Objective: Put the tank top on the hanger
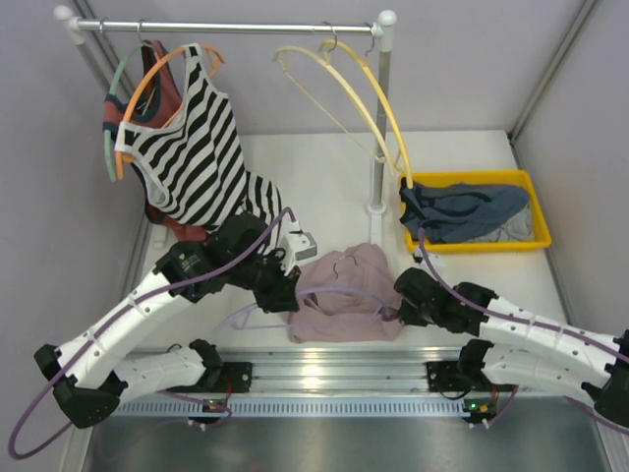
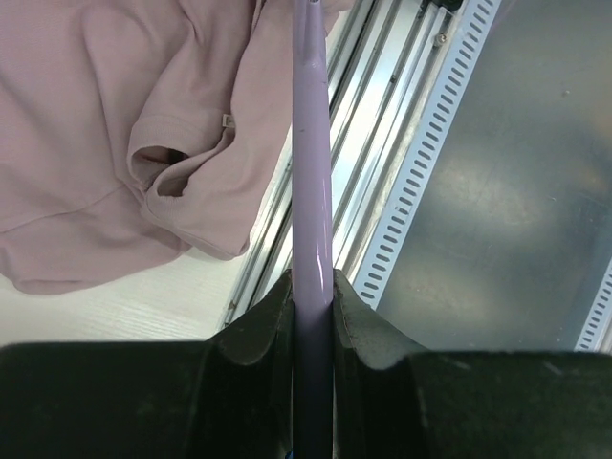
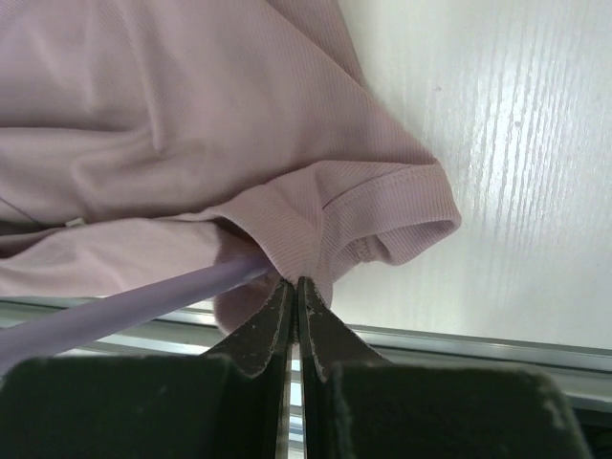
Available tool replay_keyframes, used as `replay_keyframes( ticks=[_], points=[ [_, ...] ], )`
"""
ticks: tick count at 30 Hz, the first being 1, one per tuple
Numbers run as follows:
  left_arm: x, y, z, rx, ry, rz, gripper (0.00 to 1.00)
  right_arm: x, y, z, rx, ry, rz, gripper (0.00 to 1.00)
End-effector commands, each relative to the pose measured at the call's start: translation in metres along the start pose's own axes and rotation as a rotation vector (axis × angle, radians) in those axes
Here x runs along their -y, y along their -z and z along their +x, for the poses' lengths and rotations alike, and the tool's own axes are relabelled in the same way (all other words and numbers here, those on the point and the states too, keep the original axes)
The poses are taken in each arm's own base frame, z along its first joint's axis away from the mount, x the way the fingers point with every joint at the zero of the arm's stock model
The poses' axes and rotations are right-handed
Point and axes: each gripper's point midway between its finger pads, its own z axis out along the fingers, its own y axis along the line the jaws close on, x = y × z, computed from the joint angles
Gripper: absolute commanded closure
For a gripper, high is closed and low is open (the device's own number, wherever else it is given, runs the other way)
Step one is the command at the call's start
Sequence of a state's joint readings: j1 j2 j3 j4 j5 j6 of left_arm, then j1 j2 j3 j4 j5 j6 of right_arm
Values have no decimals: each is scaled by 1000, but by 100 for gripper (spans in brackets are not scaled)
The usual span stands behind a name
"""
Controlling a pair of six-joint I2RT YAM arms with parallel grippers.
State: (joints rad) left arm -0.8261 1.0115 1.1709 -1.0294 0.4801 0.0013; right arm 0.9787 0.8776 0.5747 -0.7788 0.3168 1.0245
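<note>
**Two Robot Hands, One Pink Top, One Purple Hanger**

A shiny metal rail point(image 1: 324, 369) runs along the near edge of the white table point(image 1: 334, 187). I will tell where things are from that rail.

Just behind the middle of the rail lies the pink tank top point(image 1: 344, 305). It is flat on the table and all crumpled. Its near edge comes right up to the rail.

Just behind the rail's left part is the left gripper point(image 2: 313, 287). It is clamped tight on the thin purple hanger point(image 2: 312, 172), with one finger pressing on each side of the hanger's arm. The hanger reaches out from the fingers and across the tank top.

Just behind the rail's right part is the right gripper point(image 3: 295, 287). Its fingers are squeezed together on a small fold at the tank top's shoulder strap. The far end of the hanger slips under the cloth right beside that fold.

Farther behind the rail's right end sits a yellow bin point(image 1: 491, 246) with blue clothes point(image 1: 462, 208) heaped in it.

Farthest behind the rail stands a clothes rack point(image 1: 378, 118). Two pale yellow hangers point(image 1: 364, 98) hang from its bar with nothing on them. Behind the rail's left end, a black-and-white striped top point(image 1: 192, 147) hangs from the bar on an orange hanger point(image 1: 147, 88).
</note>
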Motion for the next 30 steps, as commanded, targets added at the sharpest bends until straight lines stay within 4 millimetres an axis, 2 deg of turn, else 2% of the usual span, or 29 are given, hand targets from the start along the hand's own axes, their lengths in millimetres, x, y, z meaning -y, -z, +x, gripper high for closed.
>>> replay_keyframes(
  ticks=[1, 6, 9, 12, 17, 23, 30],
  points=[
    [1, -2, -25, 83, -107, 20, 100, -9, 18, -27, 70, 25, -12, 100],
    [-8, -5, -43, 140, -202, -11, 100, -12, 29, -38, 94, 66, -2, 100],
    [-16, 3, -53, 166, -256, -73, 100, -9, 33, -43, 104, 90, 32, 100],
    [-12, 6, -59, 179, -295, -60, 100, -8, 33, -44, 104, 107, 42, 100],
    [-3, -3, -47, 136, -304, 24, 100, -8, 35, -51, 127, 110, 55, 100],
    [9, -4, -39, 134, -304, 98, 100, -13, 44, -71, 176, 134, 86, 100],
    [7, -16, -37, 129, -313, 127, 100, -31, 59, -88, 214, 154, 34, 100]
  ],
)
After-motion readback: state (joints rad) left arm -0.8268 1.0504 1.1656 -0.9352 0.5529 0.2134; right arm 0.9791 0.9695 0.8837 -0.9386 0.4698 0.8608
